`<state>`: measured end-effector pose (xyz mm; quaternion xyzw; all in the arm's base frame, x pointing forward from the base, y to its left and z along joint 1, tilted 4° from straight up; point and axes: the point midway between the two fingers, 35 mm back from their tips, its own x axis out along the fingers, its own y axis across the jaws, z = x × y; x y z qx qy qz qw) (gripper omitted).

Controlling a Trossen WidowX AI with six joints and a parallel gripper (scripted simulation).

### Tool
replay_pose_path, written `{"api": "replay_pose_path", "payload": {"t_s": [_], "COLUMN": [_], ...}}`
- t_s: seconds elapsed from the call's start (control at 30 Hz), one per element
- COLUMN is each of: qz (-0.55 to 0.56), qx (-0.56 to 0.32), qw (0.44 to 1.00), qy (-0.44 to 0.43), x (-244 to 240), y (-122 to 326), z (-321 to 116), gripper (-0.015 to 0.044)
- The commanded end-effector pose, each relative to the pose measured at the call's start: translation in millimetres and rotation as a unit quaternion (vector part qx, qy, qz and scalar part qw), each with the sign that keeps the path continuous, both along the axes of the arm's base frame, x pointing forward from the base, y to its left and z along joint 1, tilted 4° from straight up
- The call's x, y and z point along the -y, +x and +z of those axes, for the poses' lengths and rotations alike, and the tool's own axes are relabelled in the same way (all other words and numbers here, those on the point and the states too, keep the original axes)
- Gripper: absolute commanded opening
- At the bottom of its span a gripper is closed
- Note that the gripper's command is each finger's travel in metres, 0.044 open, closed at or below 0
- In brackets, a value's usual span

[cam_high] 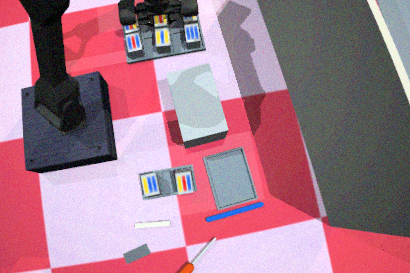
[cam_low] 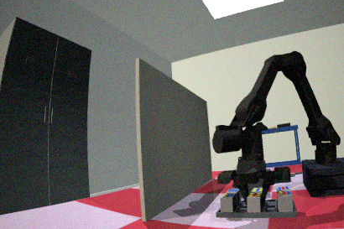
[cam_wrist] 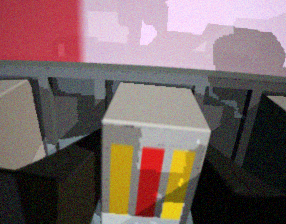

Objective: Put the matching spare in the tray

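The gripper [cam_high: 160,18] [cam_wrist: 153,192] is down at the back row of the rack [cam_high: 150,56] [cam_low: 257,215] [cam_wrist: 154,70]. It is shut on the middle spare [cam_wrist: 150,172], which has yellow, red and yellow stripes. That spare stands between its neighbours; whether it touches the rack floor is hidden. In the exterior view the front row hides the fingertips. The front row holds a blue-red-blue spare [cam_high: 134,42], a yellow-blue-yellow one [cam_high: 162,37] and an all-blue one [cam_high: 192,32]. The grey tray [cam_high: 230,177] is empty. No back code on a mounted unit shows.
A large pale block [cam_high: 197,102] stands between the rack and the tray. A small holder [cam_high: 167,183] carries two striped units beside the tray. A blue rod [cam_high: 235,212], a white strip [cam_high: 152,224] and a screwdriver [cam_high: 200,252] lie near. A tall dark panel [cam_high: 320,90] [cam_low: 174,147] stands alongside.
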<state>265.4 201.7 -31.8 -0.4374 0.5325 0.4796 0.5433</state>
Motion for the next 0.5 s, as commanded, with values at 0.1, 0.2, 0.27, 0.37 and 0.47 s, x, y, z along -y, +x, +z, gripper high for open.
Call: {"api": "replay_pose_path", "payload": {"t_s": [0.1,0.2,0.27,0.37,0.47], "qz": [0.000,0.000,0.000,0.000,-0.001], "qx": [0.000,0.000,0.000,0.000,0.000], "qw": [1.000,1.000,1.000,1.000,1.000], "qy": [0.000,0.000,0.000,0.000,0.000], "x": [0.0,0.0,0.0,-0.2,0.6], "y": [0.1,0.1,0.1,1.6,3.3], "z": [0.1,0.1,0.1,12.8,39.1], "gripper": [0.0000,0.0000,0.0000,0.0000,0.0000]}}
